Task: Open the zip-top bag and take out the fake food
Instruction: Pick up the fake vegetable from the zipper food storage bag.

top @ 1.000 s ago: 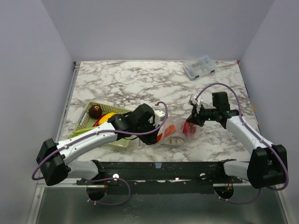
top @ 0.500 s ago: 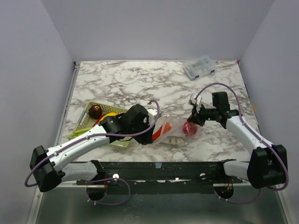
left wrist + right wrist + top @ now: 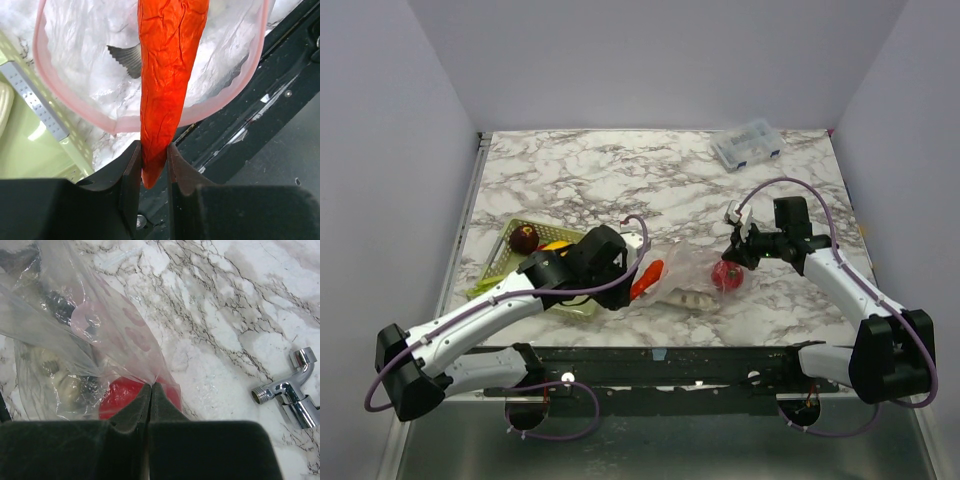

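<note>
My left gripper (image 3: 154, 161) pinches the orange toy carrot (image 3: 167, 75) by its thin tip alone, at the pink-rimmed mouth of the clear crinkly zip-top bag (image 3: 692, 268), so I judge it may slide free or snag the rim. My right gripper (image 3: 150, 390) is pressed together on a fold of film at the bag's far end, which could slip. The bag, on the marble table (image 3: 580, 170) between the arms, contains a red round fruit (image 3: 725, 276) and a pale piece (image 3: 692, 298); the pale green mesh basket (image 3: 498, 262) holds a dark maroon ball (image 3: 524, 238) and a yellow piece (image 3: 556, 245).

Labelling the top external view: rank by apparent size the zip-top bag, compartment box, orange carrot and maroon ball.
1. zip-top bag
2. compartment box
3. orange carrot and maroon ball: too alike to rank
</note>
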You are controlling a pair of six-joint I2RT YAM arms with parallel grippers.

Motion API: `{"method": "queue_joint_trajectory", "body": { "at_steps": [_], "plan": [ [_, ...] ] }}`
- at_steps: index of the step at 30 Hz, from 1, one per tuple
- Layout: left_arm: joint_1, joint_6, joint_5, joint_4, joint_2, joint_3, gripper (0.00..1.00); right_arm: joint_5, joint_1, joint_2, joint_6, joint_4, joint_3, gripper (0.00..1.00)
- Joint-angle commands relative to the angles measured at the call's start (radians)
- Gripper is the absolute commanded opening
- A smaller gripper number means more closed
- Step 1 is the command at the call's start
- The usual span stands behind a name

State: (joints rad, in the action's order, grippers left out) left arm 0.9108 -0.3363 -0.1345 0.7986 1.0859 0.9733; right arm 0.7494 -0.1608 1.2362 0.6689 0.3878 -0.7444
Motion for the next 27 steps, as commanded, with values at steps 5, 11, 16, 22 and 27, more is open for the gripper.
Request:
{"method": "queue_joint_trajectory", "body": {
  "at_steps": [5,11,16,22,27],
  "plan": [
    [-0.01,0.061,0.1,0.072,-0.081,0.018,0.0,-0.035,-0.002,0.011,-0.01,-0.024,-0.004,0.0],
    [-0.02,0.07,0.175,0.084,-0.118,-0.001,0.0,-0.04,-0.002,0.013,-0.01,-0.025,-0.004,0.0],
    [-0.039,0.073,0.231,0.088,-0.152,-0.01,0.0,-0.041,-0.002,0.019,-0.009,-0.024,-0.004,0.0],
    [-0.06,0.089,0.317,0.087,-0.207,-0.023,0.0,-0.044,0.0,0.021,-0.008,-0.024,-0.005,0.0],
    [-0.095,0.092,0.34,0.068,-0.259,-0.043,0.0,-0.044,-0.001,0.024,-0.008,-0.024,-0.006,0.0]
  ]
}}
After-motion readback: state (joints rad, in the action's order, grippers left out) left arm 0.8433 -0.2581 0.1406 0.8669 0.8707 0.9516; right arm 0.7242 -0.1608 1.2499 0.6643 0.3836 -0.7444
